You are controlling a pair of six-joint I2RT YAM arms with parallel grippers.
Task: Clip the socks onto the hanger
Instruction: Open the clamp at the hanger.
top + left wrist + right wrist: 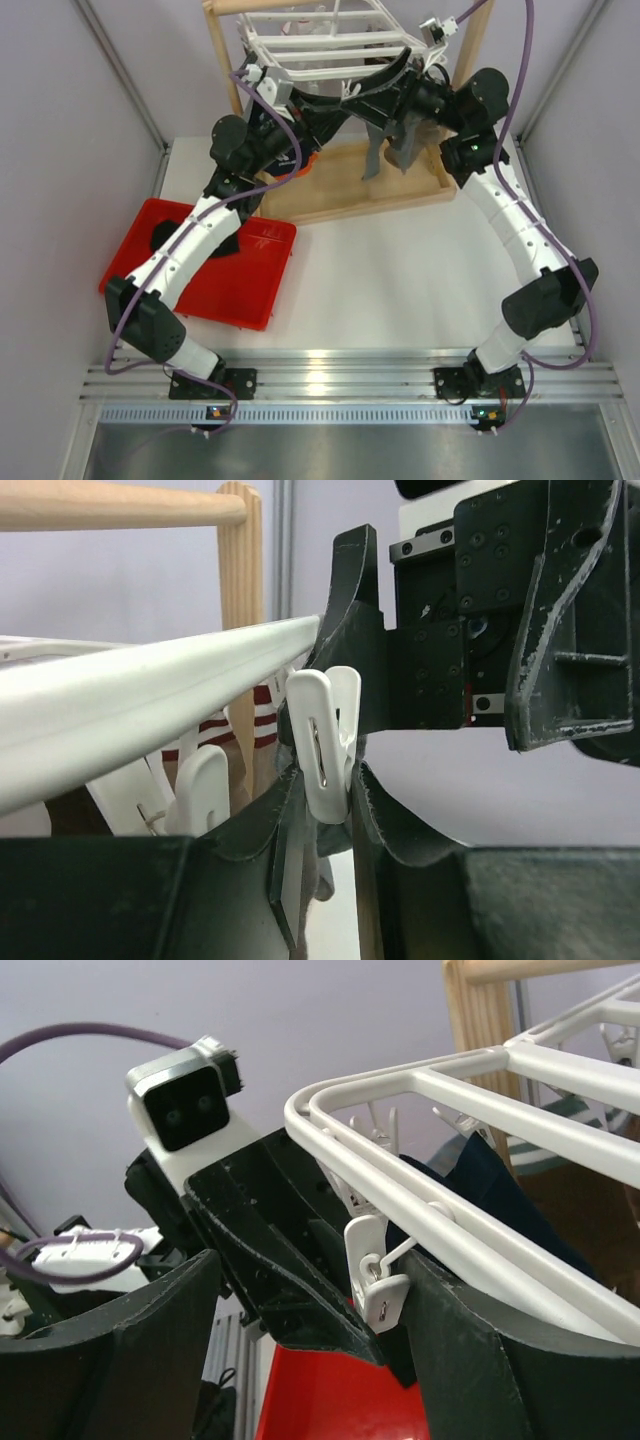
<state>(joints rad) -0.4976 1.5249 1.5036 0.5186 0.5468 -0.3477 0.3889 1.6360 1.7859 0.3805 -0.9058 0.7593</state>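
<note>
The white hanger [330,45] hangs in a wooden frame at the back. My left gripper [325,780] is shut on a white clip [325,745] under the hanger's front bar [150,695], one finger pressing each side. A grey sock [329,839] shows just below that clip, between the fingers; in the top view the grey sock [374,155] hangs down farther right. My right gripper [315,1260] faces it from the other side with its fingers wide apart, holding nothing; the clip [378,1280] lies by its right finger. A brown sock with a striped cuff [245,750] hangs behind.
The wooden frame's post [240,600] and base [340,195] stand round the hanger. A red tray [255,270] with a dark sock [222,243] on it lies under the left arm. Navy fabric [480,1190] hangs from the hanger. The two grippers sit very close together.
</note>
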